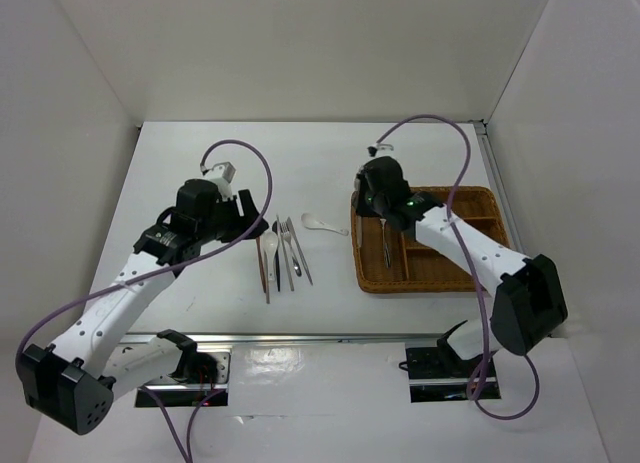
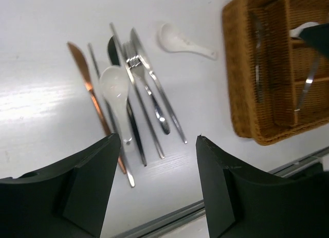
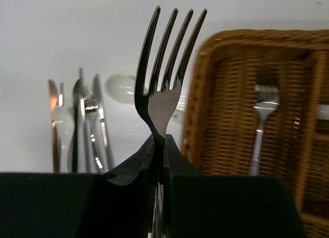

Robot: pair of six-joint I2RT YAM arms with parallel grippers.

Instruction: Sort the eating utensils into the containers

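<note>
Right gripper (image 3: 163, 145): jaws closed tight on the handle of a silver fork (image 3: 164, 94), with the tines pointed away from the wrist. The right arm is stretched out over the left part of the wicker tray (image 1: 420, 287), wrist pitched down. Which compartment lies under the fork cannot be told. A second fork (image 3: 262, 108) is seen lying in the long left compartment.

Left gripper (image 2: 157, 143): jaws spread wide, nothing held. It is poised above the table (image 1: 320, 158), just left of the loose pile (image 1: 280, 248).

The pile is placed left of the tray, apart from it.

Counted on the table:
- white ceramic spoons, two: a pile spoon (image 2: 114, 86) and a lone spoon (image 2: 181, 40) between pile and tray
- one copper-coloured knife (image 2: 86, 81)
- a third fork (image 2: 134, 60)

The remaining slim silver pieces are overlapped and were not counted.
</note>
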